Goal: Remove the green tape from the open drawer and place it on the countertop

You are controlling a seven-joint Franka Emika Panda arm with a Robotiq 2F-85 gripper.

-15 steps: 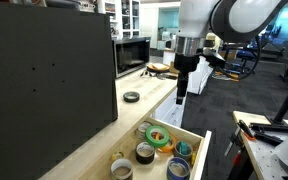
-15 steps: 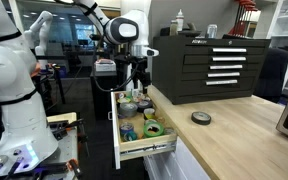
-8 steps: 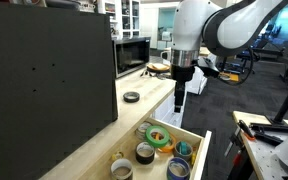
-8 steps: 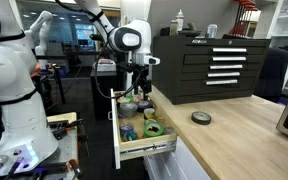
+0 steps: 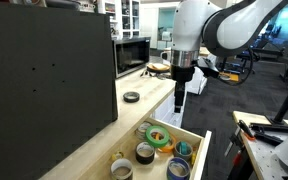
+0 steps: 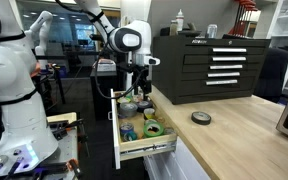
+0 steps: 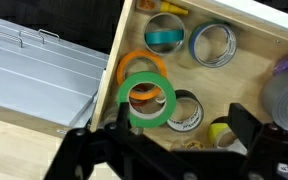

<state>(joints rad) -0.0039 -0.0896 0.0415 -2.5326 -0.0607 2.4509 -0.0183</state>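
Spread claw [image 7: 174, 150] over an open drawer [image 7: 246, 78] of tape rolls.
The green tape [image 7: 124, 102] lies inside the drawer, near its left wall in the wrist view and partly on top of an orange roll [image 7: 131, 66]. A teal roll [image 7: 165, 40], a pale ring [image 7: 213, 44] and what looks like a black roll [image 7: 189, 112] lie nearby. The claw holds nothing. The tabletop [image 5: 144, 108] runs alongside.
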